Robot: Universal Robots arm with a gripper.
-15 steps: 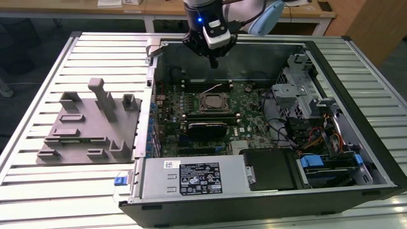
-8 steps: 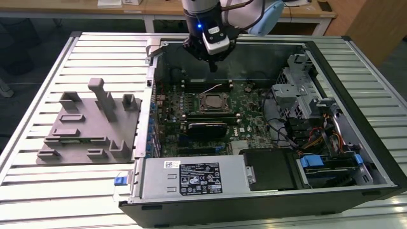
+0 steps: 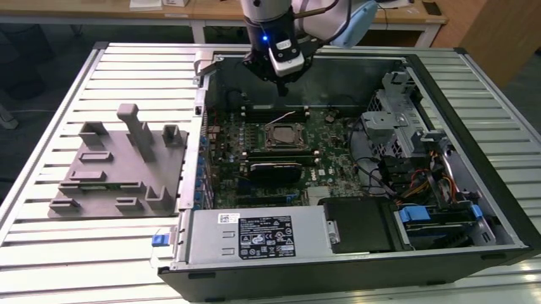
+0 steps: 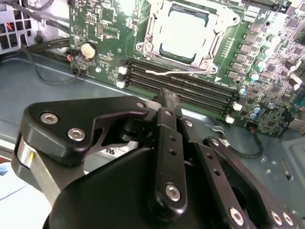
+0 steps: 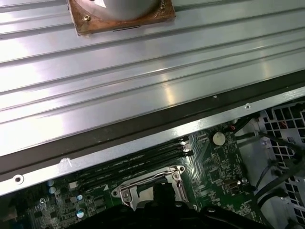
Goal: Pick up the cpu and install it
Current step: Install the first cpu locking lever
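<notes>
On the exterior view's left, a grey fixture tray (image 3: pixel 110 171) with upright posts sits on a ribbed metal table (image 3: pixel 50 88), just beside an open computer case (image 3: pixel 498 209) that lies on its side. Inside the case a green motherboard (image 3: pixel 334 155) faces up. The cpu (image 3: pixel 282 135) lies in its socket near the middle of the board. In the second wrist view the cpu (image 4: pixel 183 31) shows a silvery top plate resting flat inside the metal socket frame (image 4: pixel 153 24). Black memory slots (image 4: pixel 181 86) run just beside the frame, and the socket's thin metal lever stands raised, slanting from the frame over the slots. The arm's gripper (image 3: pixel 283 90) hangs above the board near the case wall farthest from the exterior camera, close to the memory slots, apart from the socket and touching nothing. In the second wrist view its black fingers (image 4: pixel 167 138) meet at the tip, drawn together with nothing seen between them. Toward the exterior view's right stand a metal drive cage (image 3: pixel 397 107) and a tangle of cables (image 3: pixel 406 183). A silver power supply (image 3: pixel 253 235) lies along the case's near edge.
</notes>
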